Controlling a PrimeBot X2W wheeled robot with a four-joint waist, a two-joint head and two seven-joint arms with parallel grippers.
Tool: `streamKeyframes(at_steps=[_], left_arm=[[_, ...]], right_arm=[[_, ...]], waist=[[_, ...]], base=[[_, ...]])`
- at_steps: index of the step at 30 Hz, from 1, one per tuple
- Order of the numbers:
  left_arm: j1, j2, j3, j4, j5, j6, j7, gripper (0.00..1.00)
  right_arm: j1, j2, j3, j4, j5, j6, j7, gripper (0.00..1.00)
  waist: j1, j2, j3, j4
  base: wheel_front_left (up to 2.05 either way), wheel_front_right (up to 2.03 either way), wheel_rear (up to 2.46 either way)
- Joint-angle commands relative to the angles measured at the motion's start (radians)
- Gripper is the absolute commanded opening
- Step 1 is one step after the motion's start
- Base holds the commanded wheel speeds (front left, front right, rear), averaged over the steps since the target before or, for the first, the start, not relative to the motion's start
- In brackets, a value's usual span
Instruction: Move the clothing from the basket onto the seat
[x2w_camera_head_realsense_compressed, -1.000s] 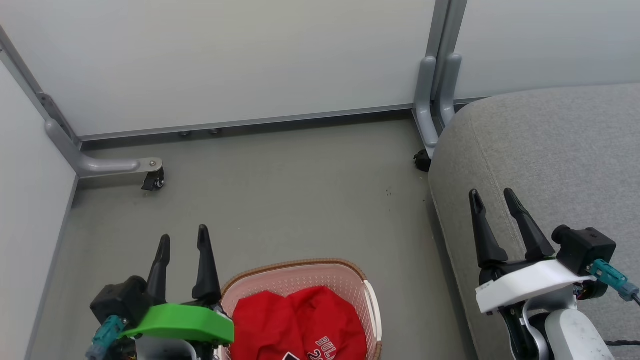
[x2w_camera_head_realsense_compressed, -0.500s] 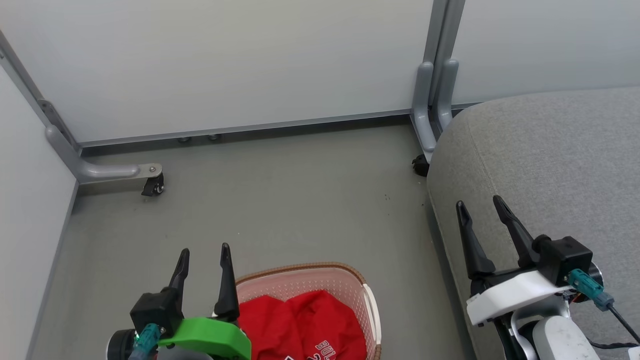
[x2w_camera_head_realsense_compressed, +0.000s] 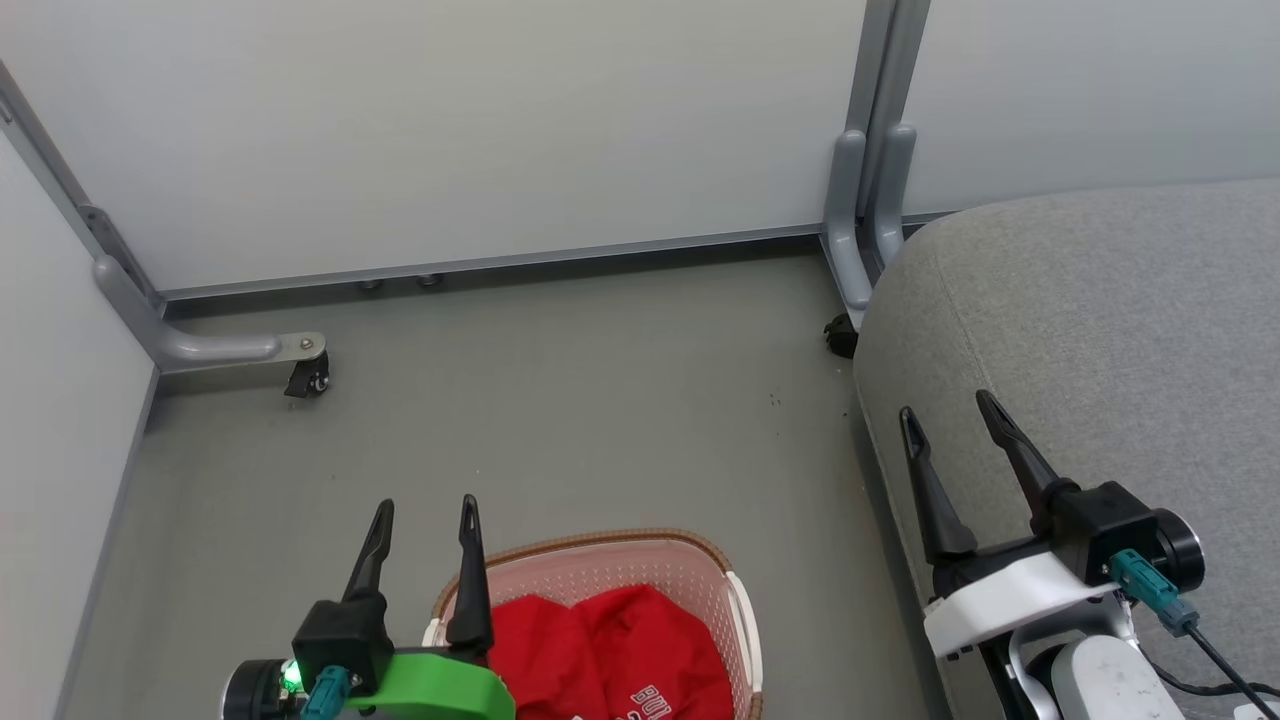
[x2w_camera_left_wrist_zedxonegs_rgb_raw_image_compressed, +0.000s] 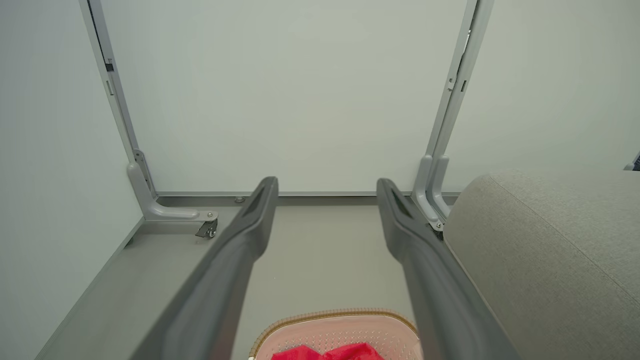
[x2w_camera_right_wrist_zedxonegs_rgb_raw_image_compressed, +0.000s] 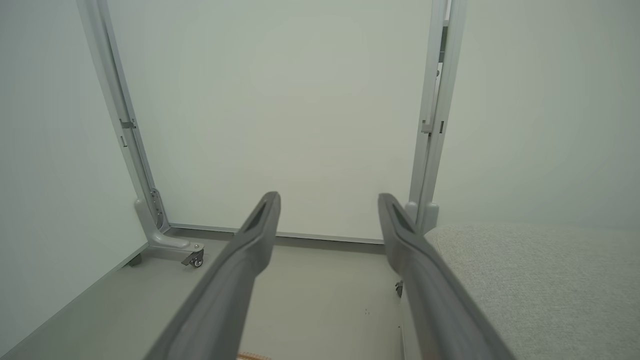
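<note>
Crumpled red basketball clothing (x2w_camera_head_realsense_compressed: 600, 655), perhaps two garments, lies in the pink perforated plastic basket (x2w_camera_head_realsense_compressed: 640, 570) with brown woven-look rim on the grey floor (x2w_camera_head_realsense_compressed: 600, 400), near the big grey fabric seat (x2w_camera_head_realsense_compressed: 1100, 320). The left gripper (x2w_camera_head_realsense_compressed: 427, 505) hovers at the basket's left rim, the right gripper (x2w_camera_head_realsense_compressed: 945, 408) over the seat's left edge, both spread wide, empty.

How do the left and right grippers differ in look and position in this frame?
The left gripper sits on a green mount, while the right gripper sits on a white mount. In the head view, the left gripper shows at the left rim of the basket, beside the red clothing. The right gripper shows against the edge of the grey seat. Both are open and hold nothing.
</note>
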Motion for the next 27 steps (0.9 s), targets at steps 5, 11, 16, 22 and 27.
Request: streamKeyframes(at_steps=[5, 11, 16, 22, 27], left_arm=[[0.026, -0.015, 0.025, 0.005, 0.023, -0.047, -0.018, 1.00], [0.044, -0.032, 0.098, 0.005, -0.007, -0.109, -0.028, 1.00], [0.055, -0.033, 0.123, 0.013, -0.053, -0.128, -0.038, 1.00], [0.066, -0.033, 0.123, 0.027, -0.053, -0.145, -0.049, 1.00], [0.069, -0.032, 0.129, 0.035, -0.030, -0.145, -0.058, 1.00]], right_arm=[[0.004, 0.010, -0.011, -0.010, -0.008, 0.000, -0.019, 1.00], [0.014, 0.019, -0.024, 0.008, 0.070, 0.000, -0.030, 1.00], [0.023, 0.023, -0.029, 0.041, 0.150, 0.000, -0.039, 1.00], [0.018, 0.024, -0.015, 0.080, 0.172, 0.000, -0.050, 1.00], [0.013, 0.025, -0.007, 0.092, 0.154, 0.000, -0.059, 1.00]], waist=[[0.0000, -0.0001, -0.003, 0.000], [0.0000, -0.0001, -0.005, 0.001], [0.0000, -0.0001, -0.008, 0.001], [0.0000, -0.0001, -0.011, 0.000], [0.0000, -0.0001, -0.016, -0.001]], base=[[0.00, 0.00, 0.00], [0.00, 0.00, 0.00], [0.00, 0.00, 0.00], [0.00, 0.00, 0.00], [0.00, 0.00, 0.00]])
